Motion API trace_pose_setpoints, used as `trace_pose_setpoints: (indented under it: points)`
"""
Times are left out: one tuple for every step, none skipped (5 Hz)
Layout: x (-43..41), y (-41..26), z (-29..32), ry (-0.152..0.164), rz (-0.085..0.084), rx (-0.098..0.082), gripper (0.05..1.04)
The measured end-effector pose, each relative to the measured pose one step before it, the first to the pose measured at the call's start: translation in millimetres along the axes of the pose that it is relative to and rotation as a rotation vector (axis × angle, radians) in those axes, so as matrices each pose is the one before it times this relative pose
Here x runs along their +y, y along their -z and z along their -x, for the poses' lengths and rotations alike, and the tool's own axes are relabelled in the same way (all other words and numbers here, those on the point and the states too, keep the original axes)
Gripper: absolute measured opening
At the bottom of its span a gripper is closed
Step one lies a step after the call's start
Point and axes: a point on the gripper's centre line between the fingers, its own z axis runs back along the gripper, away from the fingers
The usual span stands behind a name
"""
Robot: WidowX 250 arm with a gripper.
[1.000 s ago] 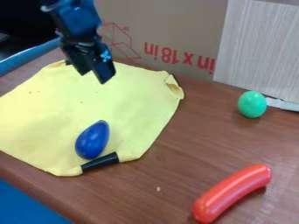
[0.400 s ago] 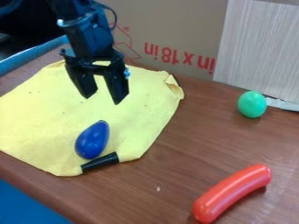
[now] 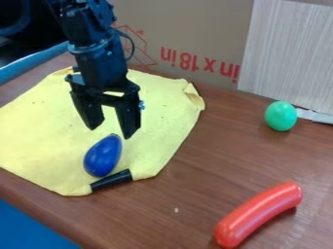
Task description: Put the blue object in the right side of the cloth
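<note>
Right now the step seems to be picking up the blue object [image 3: 102, 158], which lies on the near part of the yellow cloth [image 3: 48, 126], just beside the black piece [image 3: 112, 180] at its near edge. The pincer [image 3: 110, 132] is released and holds nothing, its two tips spread apart around the far, narrower end of the object.

To do it well, bring the tips a little nearer before lowering, so they straddle the broad middle; a pinch on the tapering end would likely squirt the smooth shape away. Stop just above the fabric, lest the tips ruck it up, and keep clear of the black piece. Close gently and evenly, then lift before travelling right, toward the folded corner [image 3: 194, 96]. Set it down short of the cloth's right edge, as it could roll onto the worktop [image 3: 214, 151], and let go slowly.
</note>
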Motion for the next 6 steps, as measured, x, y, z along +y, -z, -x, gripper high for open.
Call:
trace_pose_setpoints:
  points:
    - [0.43,6.74,5.38,-0.0015,-0.0132,0.0552,1.000]
    - [2.08,3.54,4.32,-0.0114,-0.0089,0.0381,1.000]
    - [2.10,9.98,2.06,0.0030,-0.0019,0.0442,1.000]
    - [0.93,8.28,-1.59,0.0087,0.0161,0.0143,0.972]
    - [6.91,8.08,3.91,-0.0106,0.0961,-0.0448,0.856]
    - [-6.20,1.44,-0.57,0.0437,0.0026,0.0021,0.732]
